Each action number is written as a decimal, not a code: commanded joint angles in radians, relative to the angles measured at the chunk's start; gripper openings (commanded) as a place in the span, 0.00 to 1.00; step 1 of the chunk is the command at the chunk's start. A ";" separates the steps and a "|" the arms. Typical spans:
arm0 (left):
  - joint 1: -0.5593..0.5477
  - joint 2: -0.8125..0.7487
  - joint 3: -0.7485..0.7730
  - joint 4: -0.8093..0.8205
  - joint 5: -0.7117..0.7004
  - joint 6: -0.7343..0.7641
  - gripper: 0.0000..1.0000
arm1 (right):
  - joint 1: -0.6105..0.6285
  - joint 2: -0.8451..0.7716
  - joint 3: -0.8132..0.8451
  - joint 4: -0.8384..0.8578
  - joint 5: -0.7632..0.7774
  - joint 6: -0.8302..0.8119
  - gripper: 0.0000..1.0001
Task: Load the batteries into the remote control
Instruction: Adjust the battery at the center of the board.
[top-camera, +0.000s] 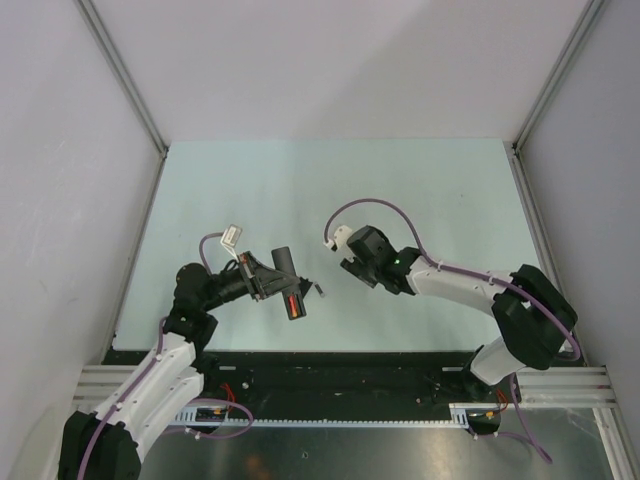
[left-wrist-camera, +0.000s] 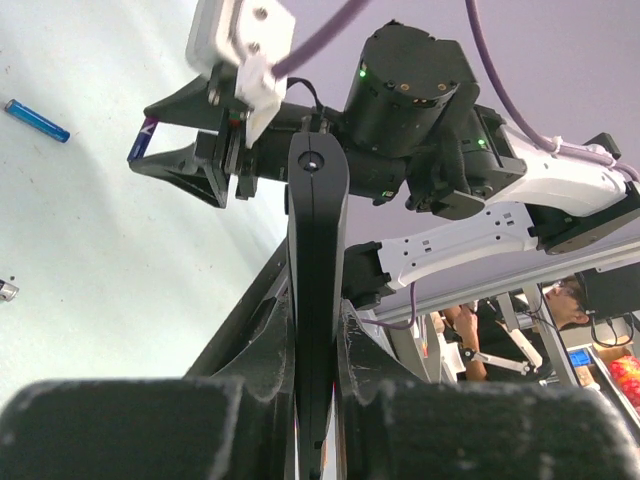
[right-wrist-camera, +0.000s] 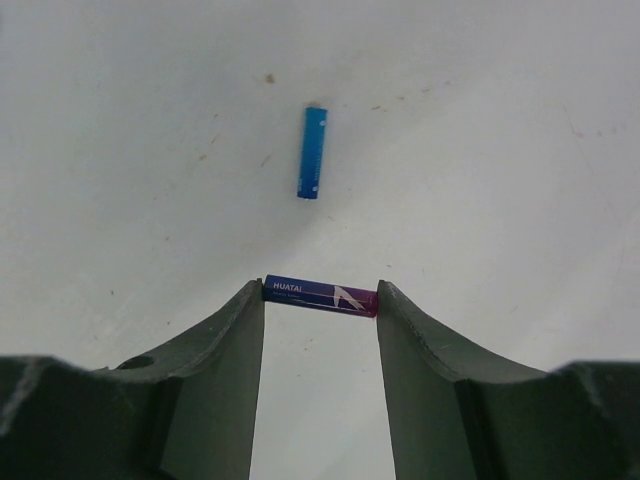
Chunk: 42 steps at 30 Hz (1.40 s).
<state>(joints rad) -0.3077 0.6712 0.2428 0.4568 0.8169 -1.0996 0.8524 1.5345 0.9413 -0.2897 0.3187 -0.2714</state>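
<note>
My left gripper (top-camera: 272, 282) (left-wrist-camera: 315, 320) is shut on the remote control (top-camera: 288, 290) (left-wrist-camera: 318, 250), a slim black bar held edge-up between its fingers above the table. A red-orange battery (top-camera: 292, 303) shows in the remote's near end. To its right my right gripper (top-camera: 347, 265) (right-wrist-camera: 320, 300) is shut on a bluish-purple battery (right-wrist-camera: 320, 296) (left-wrist-camera: 143, 140), pinched end to end between the fingertips, a little above the table. A blue battery (right-wrist-camera: 313, 152) (left-wrist-camera: 37, 121) lies loose on the table beyond the right gripper.
The pale table (top-camera: 400, 190) has grey walls on three sides and a metal rail along its near edge (top-camera: 350, 380). A small pale bit (top-camera: 321, 291) lies between the two grippers.
</note>
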 joint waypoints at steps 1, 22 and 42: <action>-0.007 -0.018 0.003 0.029 0.004 -0.009 0.00 | -0.019 -0.028 -0.024 0.050 -0.127 -0.227 0.00; -0.007 -0.016 -0.010 0.029 -0.007 -0.009 0.00 | -0.125 0.130 -0.012 0.044 -0.310 -0.212 0.01; -0.007 -0.024 -0.020 0.029 -0.012 -0.011 0.00 | -0.158 0.116 -0.003 0.035 -0.328 -0.178 0.47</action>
<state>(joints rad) -0.3084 0.6662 0.2268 0.4564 0.8143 -1.1007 0.6968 1.6569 0.9161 -0.2558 -0.0135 -0.4637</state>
